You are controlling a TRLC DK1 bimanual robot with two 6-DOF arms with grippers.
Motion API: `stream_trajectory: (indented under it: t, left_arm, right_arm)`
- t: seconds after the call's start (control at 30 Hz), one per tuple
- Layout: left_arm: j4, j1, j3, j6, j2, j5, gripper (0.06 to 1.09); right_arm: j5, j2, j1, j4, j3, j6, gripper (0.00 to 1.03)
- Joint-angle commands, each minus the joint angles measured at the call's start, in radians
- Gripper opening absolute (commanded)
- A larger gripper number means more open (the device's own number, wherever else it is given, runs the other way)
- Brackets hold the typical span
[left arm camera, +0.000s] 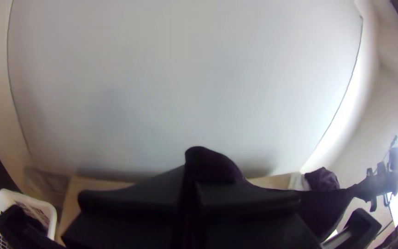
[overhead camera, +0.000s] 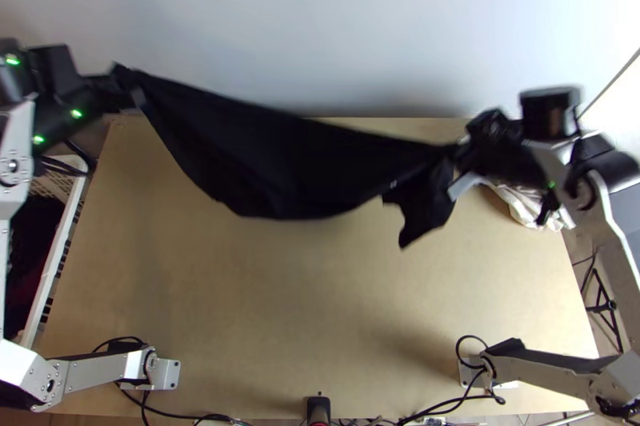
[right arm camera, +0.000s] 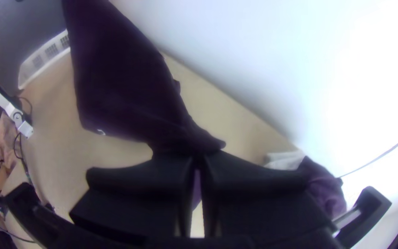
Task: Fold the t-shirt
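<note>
Reading the top view as a clock face, I have the black t-shirt (overhead camera: 296, 158) strung above the far part of the table (overhead camera: 304, 298), sagging between my two grippers. My left gripper (overhead camera: 120, 84) is at ten o'clock, its fingers closed together on one end of the cloth. My right gripper (overhead camera: 460, 156) sits between two and three o'clock, pinching the other end, and a loose flap (overhead camera: 424, 206) dangles beside it toward four o'clock. Beyond the right gripper, toward three o'clock, a pale cloth (overhead camera: 524, 206) lies bunched; the white basket (overhead camera: 54, 266) stands toward nine, beside the table.
</note>
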Motion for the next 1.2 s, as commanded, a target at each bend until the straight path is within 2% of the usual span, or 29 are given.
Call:
stream_trajectory:
  t: [0.0,0.17,0.3,0.43,0.7,0.77,0.8,0.9,0.97,1.07,1.17]
  left_arm:
    - [0.066,0.025,0.175,0.033,0.013,-0.12,0.09]
    - [0.122,0.022,0.28,0.05,0.013,-0.228,0.09]
    - [0.163,0.016,0.338,0.06,-0.01,-0.261,0.09]
    - [0.18,0.01,0.359,0.071,-0.053,-0.261,0.09]
    - [0.031,-0.044,0.25,0.083,-0.148,-0.258,0.09]
    - [0.014,-0.068,0.191,0.083,-0.182,-0.255,0.09]
    - [0.0,-0.079,0.154,0.083,-0.199,-0.249,0.09]
    - [-0.069,-0.093,0.062,0.087,-0.245,-0.222,0.09]
    - [-0.078,-0.1,-0.056,0.088,-0.291,-0.203,0.09]
    - [-0.058,-0.1,-0.277,0.125,-0.342,-0.186,0.09]
    - [0.089,-0.1,-0.494,0.168,-0.365,-0.186,0.09]
  right_arm:
    - [0.048,0.079,-0.003,0.034,0.309,-0.038,0.03]
    - [0.118,0.039,0.0,0.208,0.327,-0.1,0.03]
    - [0.147,-0.016,0.004,0.316,0.317,-0.11,0.03]
    - [0.158,-0.065,0.023,0.344,0.317,-0.118,0.03]
    - [0.158,-0.134,0.139,0.158,0.272,-0.118,0.03]
    - [0.158,-0.142,0.182,0.074,0.251,-0.115,0.03]
    - [0.158,-0.137,0.23,-0.007,0.241,-0.104,0.03]
    - [0.158,-0.148,0.33,-0.096,0.165,-0.037,0.03]
    - [0.156,-0.163,0.363,-0.101,0.091,0.012,0.03]
    - [0.15,-0.176,0.371,-0.089,-0.055,0.035,0.03]
    - [0.107,-0.173,0.343,-0.019,-0.205,0.026,0.03]
